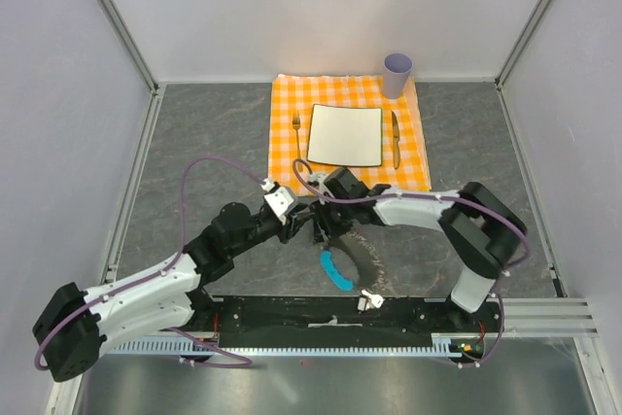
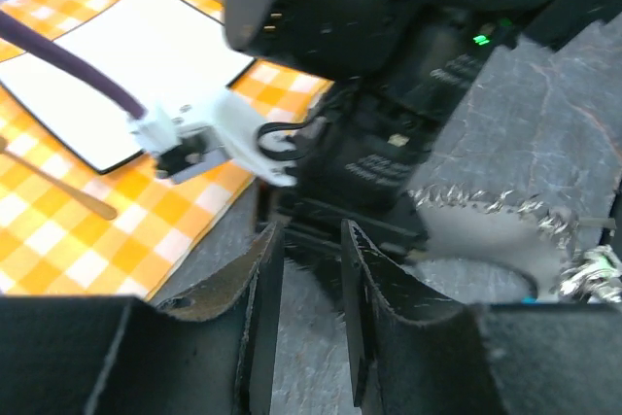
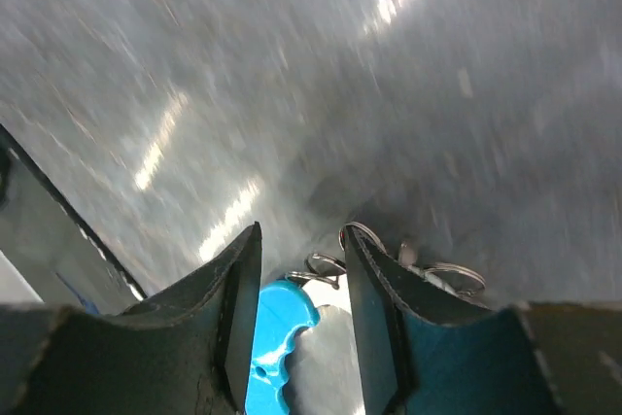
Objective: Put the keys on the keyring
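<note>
Both arms meet mid-table (image 1: 209, 133).

- Keyring (image 2: 486, 206): lies on the grey surface on the near side of the grippers. Its chain arcs round to the right.
- Blue tab (image 1: 333, 269): long axis runs roughly far-to-near, curving toward the bases.
- Right gripper (image 3: 301, 240): directly over the ring and clearly the nearer arm. The tab and small split rings (image 3: 330, 261) show in the narrow gap between its fingers. Whether it is clamped on anything, I cannot tell.
- Left gripper (image 2: 311, 240): fingers slightly parted, nothing between them. The chain lies ahead and to its right, behind the right arm's wrist.
- No red key identified in any view.

Judgement: the next move depends on the ring staying under the right fingers.
</note>
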